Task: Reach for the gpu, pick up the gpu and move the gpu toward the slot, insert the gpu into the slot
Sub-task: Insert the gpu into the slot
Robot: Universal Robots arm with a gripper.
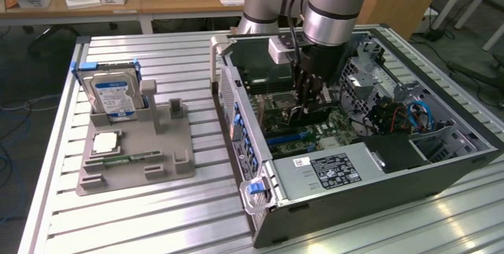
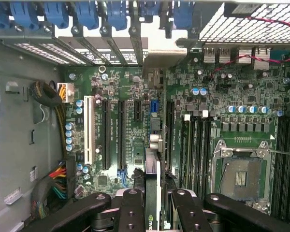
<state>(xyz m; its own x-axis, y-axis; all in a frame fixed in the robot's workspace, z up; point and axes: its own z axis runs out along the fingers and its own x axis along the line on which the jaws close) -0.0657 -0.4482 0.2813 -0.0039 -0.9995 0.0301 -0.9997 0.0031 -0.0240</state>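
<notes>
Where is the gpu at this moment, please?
The gpu is clamped in the gripper inside the open computer case, on the exterior view's right, over the motherboard.

The motherboard (image 2: 135,96) is showing green, the card clips (image 2: 87,14) blue, one PCI slot (image 2: 90,128) white, the gripper (image 2: 154,195) black, the hard drive's label (image 1: 113,95) blue-white.

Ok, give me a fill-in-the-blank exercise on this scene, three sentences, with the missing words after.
1. The jaws hold the gpu edge-on above the green ____ inside the case.
2. The ____ with the blue-white label stands in the grey holder.
3. The memory stick lies on the holder, on the exterior view's ____ of the case.
Missing words: motherboard; hard drive; left.
</notes>
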